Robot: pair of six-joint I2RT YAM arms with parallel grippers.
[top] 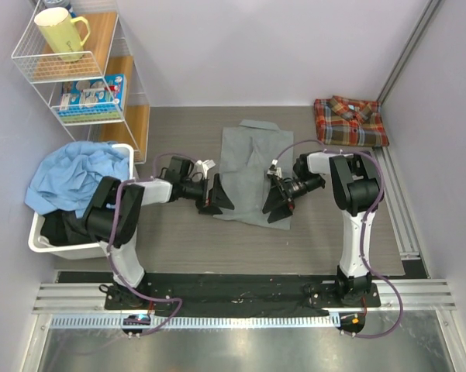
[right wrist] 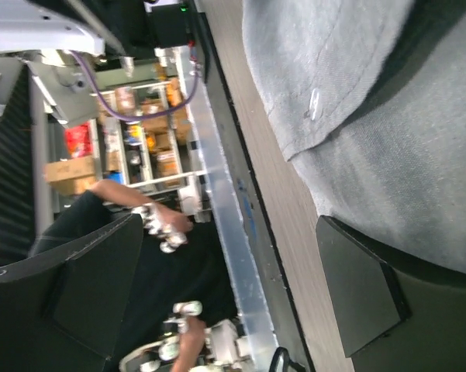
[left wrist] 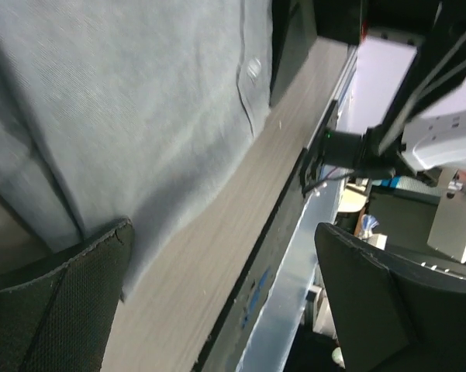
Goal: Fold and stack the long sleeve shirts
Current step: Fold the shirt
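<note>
The grey long sleeve shirt [top: 252, 167] lies partly folded, lengthwise, on the table's middle, collar away from me. The plaid shirt [top: 349, 122] lies folded at the back right. My left gripper [top: 215, 200] is open at the grey shirt's near left edge. In the left wrist view one finger [left wrist: 62, 302] lies against the cloth [left wrist: 124, 101], and nothing is between the jaws [left wrist: 225, 302]. My right gripper [top: 277, 205] is open at the shirt's near right corner. In the right wrist view one finger [right wrist: 364, 294] lies against the cloth [right wrist: 372, 101], and the gripper [right wrist: 217, 287] is empty.
A white bin [top: 43, 240] with blue cloth [top: 77, 174] and dark clothes stands at the left. A wire shelf [top: 31, 58] with a yellow mug [top: 60, 32] hangs at the back left. A metal rail [top: 233, 298] runs along the near edge.
</note>
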